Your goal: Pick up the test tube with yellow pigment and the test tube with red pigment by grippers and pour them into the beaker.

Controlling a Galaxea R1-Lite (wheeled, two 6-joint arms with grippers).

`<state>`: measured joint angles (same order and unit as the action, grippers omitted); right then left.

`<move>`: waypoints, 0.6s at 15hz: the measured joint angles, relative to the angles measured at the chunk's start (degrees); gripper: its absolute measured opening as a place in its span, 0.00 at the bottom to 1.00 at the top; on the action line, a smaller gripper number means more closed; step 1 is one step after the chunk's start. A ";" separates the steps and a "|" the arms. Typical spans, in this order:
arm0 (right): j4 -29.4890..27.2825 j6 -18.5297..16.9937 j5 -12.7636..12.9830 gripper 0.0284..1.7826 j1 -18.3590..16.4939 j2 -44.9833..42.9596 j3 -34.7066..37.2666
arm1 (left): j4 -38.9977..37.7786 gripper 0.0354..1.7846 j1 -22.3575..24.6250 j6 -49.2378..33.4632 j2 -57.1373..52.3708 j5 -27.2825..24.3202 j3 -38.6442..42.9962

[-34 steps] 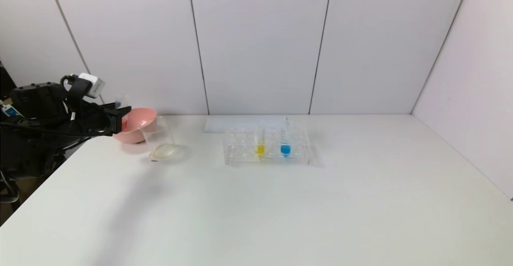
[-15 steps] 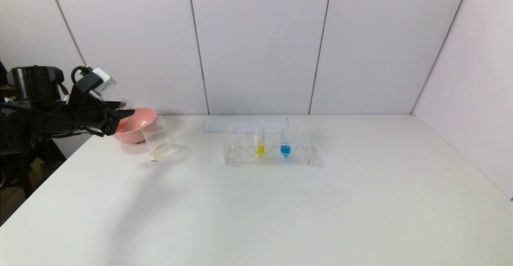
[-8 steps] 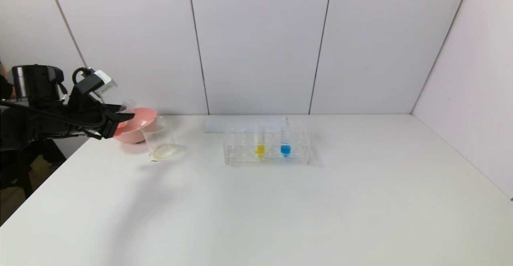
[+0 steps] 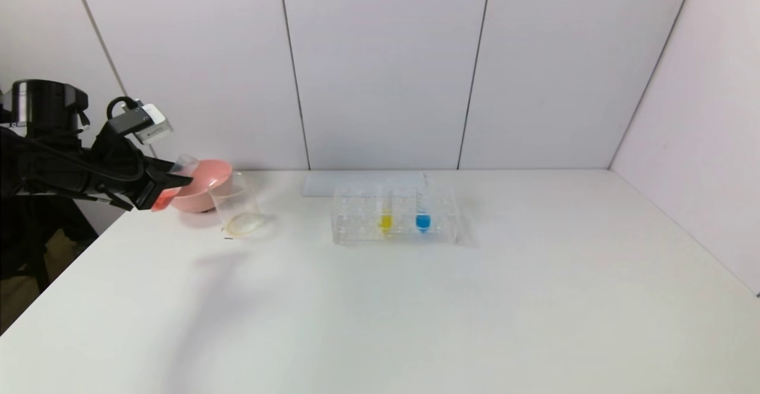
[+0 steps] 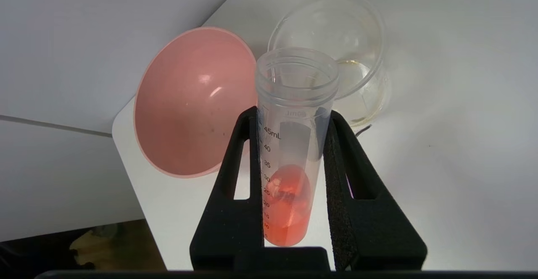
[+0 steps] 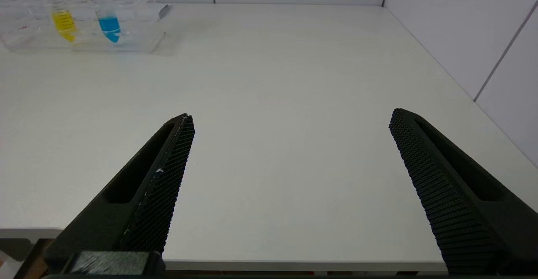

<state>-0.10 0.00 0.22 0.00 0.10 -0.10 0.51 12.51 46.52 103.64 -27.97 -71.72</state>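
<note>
Left gripper (image 5: 294, 115): its two black fingers (image 5: 235, 178) are clenched on the test tube with red pigment (image 5: 290, 161), one on each side of the clear graduated wall. The tube is tilted, open mouth toward the beaker (image 5: 336, 56), with the red liquid pooled at its rounded end near the gripper's base. In the head view the same gripper (image 4: 163, 181) hangs above the table's left rear corner, holding the tube (image 4: 172, 181) just beside the pink bowl (image 4: 205, 183), which touches the beaker (image 4: 236, 207). The beaker stands upright with a pale film at its bottom. Farther right, the clear rack (image 4: 395, 216) holds the test tube with yellow pigment (image 4: 385, 211) upright beside a blue-filled tube (image 4: 423, 210). Right gripper (image 6: 290, 123): fingers spread wide, grasping nothing, over the white table (image 6: 294, 81) near its front edge.
</note>
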 joint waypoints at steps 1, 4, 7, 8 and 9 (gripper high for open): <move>0.00 0.00 -0.01 0.95 0.00 0.00 0.00 | 2.88 0.23 0.24 2.13 0.43 0.11 -1.63; 0.00 0.00 0.00 0.95 0.00 0.00 0.00 | 7.14 0.23 0.44 6.97 2.61 0.16 -5.86; 0.00 0.00 -0.01 0.95 0.00 0.00 0.00 | 7.72 0.23 0.33 9.20 4.53 0.29 -8.05; 0.00 0.00 -0.01 0.95 0.00 0.00 0.00 | 8.56 0.23 0.22 9.59 4.96 0.52 -8.72; 0.00 0.00 0.00 0.95 0.00 0.00 0.00 | 10.05 0.23 0.20 10.23 5.25 1.18 -9.51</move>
<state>-0.10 0.00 0.22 0.00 0.10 -0.10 10.56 12.70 56.75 108.90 -26.78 -81.23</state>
